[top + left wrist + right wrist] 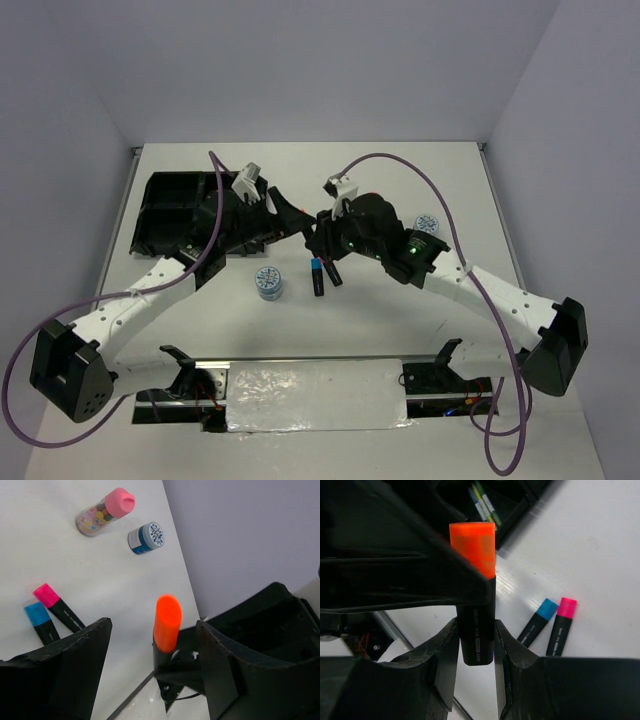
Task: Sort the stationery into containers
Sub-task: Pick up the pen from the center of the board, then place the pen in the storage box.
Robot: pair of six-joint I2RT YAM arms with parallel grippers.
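Now the right pincer (476,640) grips the black body of the orange-capped marker (473,545) over the counter (600,555). The left pincer (154,625) stands wide around its cap, without touching. 2 others, the blue-capped marker (540,622) and the pink-capped marker (561,625), lie side by side on the counter.

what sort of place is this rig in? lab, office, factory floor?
Most likely a robotics lab test cell: a white table boxed in by plain walls, a left arm and right arm bolted at its near edge, trailing purple cables, and exposed wiring along the front.
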